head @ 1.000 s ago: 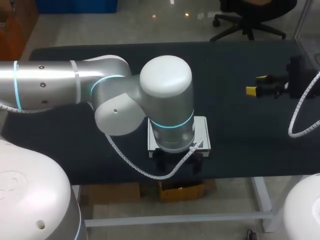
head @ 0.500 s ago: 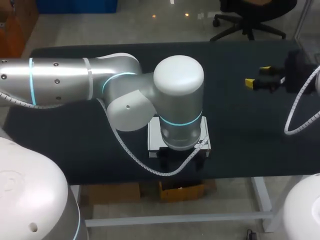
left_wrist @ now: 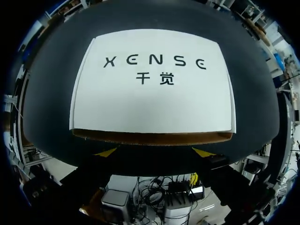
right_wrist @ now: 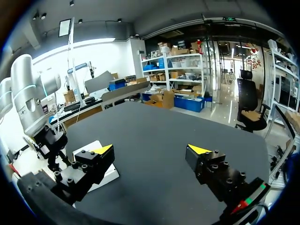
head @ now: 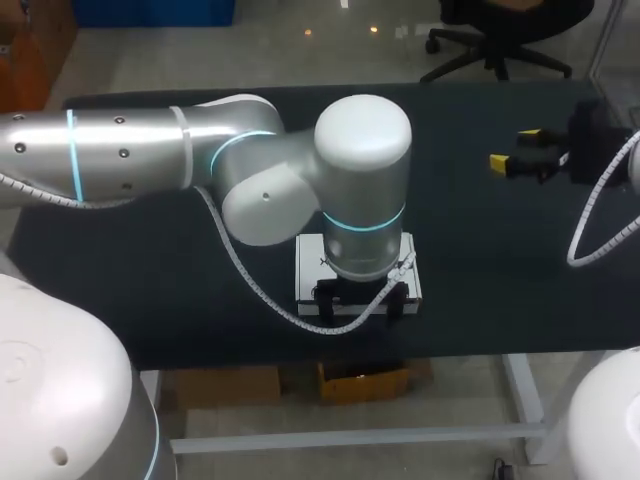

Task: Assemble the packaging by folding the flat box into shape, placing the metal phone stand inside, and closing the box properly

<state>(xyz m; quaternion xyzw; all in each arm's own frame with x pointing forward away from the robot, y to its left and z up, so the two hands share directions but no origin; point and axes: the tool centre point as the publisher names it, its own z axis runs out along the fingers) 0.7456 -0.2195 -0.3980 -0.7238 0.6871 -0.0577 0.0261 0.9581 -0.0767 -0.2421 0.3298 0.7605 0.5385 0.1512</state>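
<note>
A white flat box (head: pixel 306 278) with dark print on its lid lies near the table's front edge. In the left wrist view the box (left_wrist: pixel 152 84) fills the space ahead of the fingers, with a brown cardboard edge facing them. My left gripper (left_wrist: pixel 154 152) is open, its yellow tips just short of that edge, one at each side. In the head view the left gripper (head: pixel 360 302) hangs over the box's front edge, and its wrist hides most of the lid. My right gripper (head: pixel 515 150) is open and empty above the table's right side; from its own view the right gripper (right_wrist: pixel 151 149) looks towards the box (right_wrist: pixel 110 173). No metal phone stand is in sight.
The black table (head: pixel 150 250) stretches wide to both sides of the box. Its front edge runs just in front of the box. My left arm (right_wrist: pixel 30 103) rises beside the box in the right wrist view.
My left arm has swung to the right and its gripper has moved forward a little over the box's front edge. The right gripper has shifted slightly farther back.
</note>
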